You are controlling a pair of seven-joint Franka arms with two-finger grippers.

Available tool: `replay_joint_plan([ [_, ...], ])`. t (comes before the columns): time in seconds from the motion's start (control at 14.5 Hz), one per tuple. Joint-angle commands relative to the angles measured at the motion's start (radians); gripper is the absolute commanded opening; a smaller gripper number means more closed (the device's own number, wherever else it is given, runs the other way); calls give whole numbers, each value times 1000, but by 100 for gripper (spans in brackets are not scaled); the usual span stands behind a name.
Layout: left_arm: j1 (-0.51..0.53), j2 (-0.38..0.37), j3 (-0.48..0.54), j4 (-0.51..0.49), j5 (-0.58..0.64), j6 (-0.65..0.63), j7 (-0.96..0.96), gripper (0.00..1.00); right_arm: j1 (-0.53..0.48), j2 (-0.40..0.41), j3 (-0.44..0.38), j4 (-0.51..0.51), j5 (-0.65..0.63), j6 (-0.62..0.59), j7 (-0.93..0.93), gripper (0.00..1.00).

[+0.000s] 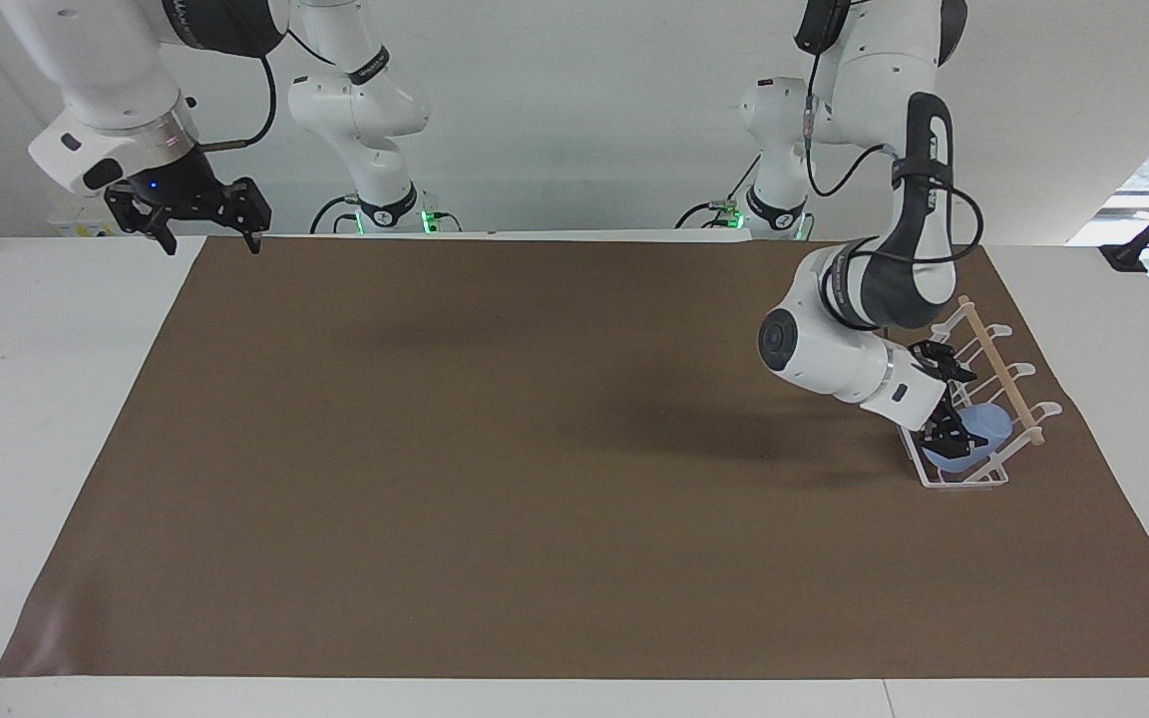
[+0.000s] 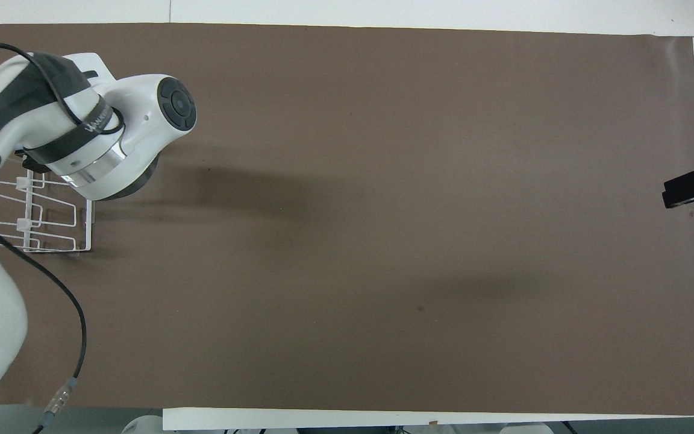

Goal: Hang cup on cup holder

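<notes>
The light blue cup sits tilted on the prongs of the white wire cup holder, with its wider rim down toward the base. This is at the end of the rack farthest from the robots, below the wooden rod. My left gripper reaches down into the rack and is open at the cup. In the overhead view the left arm hides the cup, and only part of the cup holder shows. My right gripper waits open and empty, raised over the table's edge at the right arm's end; its tip shows in the overhead view.
A brown mat covers most of the white table. The cup holder stands near the mat's edge at the left arm's end.
</notes>
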Motion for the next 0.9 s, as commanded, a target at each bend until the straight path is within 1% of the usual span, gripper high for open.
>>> replay_joint_plan([
  [0.0, -36, -132, 5, -35, -152, -9, 192, 100, 1, -13, -2, -17, -16, 3, -3, 100],
  [0.21, -32, -171, 5, -37, -297, -12, 335, 100, 2, -13, -2, -17, -16, 3, -3, 100],
  [0.28, -29, -186, 5, -37, -337, -11, 410, 100, 2, -13, -2, -17, -16, 3, -3, 100],
  [0.41, -3, -212, 6, -35, -448, -3, 600, 100, 2, -13, -2, -17, -16, 3, -4, 100],
  [0.69, 74, -234, 11, -31, -636, 6, 925, 100, 2, -13, -2, -17, -16, 3, -4, 100],
  [0.83, 112, -276, 11, -32, -709, 6, 1127, 100, 2, -13, -2, -17, -16, 3, -4, 100],
])
